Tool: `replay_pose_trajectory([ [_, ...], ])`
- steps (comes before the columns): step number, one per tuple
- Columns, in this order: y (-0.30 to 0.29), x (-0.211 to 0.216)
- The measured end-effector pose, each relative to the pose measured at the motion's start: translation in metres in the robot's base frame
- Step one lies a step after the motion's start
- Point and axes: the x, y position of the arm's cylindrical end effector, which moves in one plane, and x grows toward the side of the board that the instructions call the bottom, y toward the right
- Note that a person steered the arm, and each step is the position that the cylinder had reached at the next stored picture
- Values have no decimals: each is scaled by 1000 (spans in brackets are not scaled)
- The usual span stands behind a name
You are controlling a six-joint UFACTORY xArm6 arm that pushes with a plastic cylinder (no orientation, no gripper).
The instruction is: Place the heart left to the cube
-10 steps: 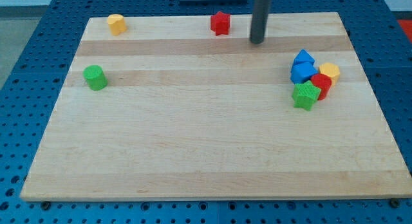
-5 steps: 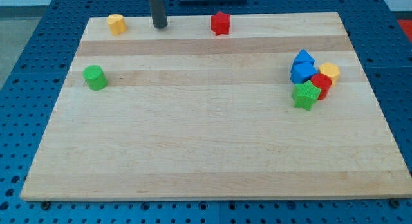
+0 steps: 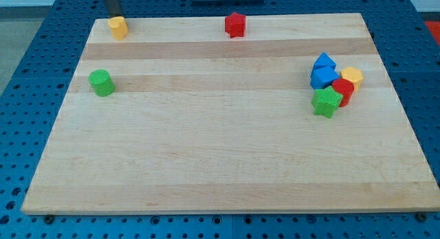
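Observation:
The yellow heart [image 3: 118,27] lies at the board's top left corner. My tip [image 3: 113,16] is right behind it, at its top edge, and seems to touch it. The blue cube [image 3: 322,77] lies at the view's right in a tight cluster with a blue triangular block [image 3: 324,60], a yellow hexagonal block [image 3: 352,76], a red block [image 3: 343,90] and a green star [image 3: 326,101]. The heart is far to the left of the cube and higher in the view.
A red star [image 3: 235,24] lies at the top middle of the wooden board [image 3: 220,156]. A green cylinder [image 3: 102,82] lies at the left, below the heart. Blue pegboard surrounds the board.
My tip has swept left along the board's top edge, from right of the red star to the yellow heart. The heart has shifted slightly left and down.

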Motion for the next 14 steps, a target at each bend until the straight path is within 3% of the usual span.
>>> replay_pose_trajectory([
  [2, -22, 11],
  [4, 24, 19],
  [10, 103, 164],
  [14, 229, 230],
])
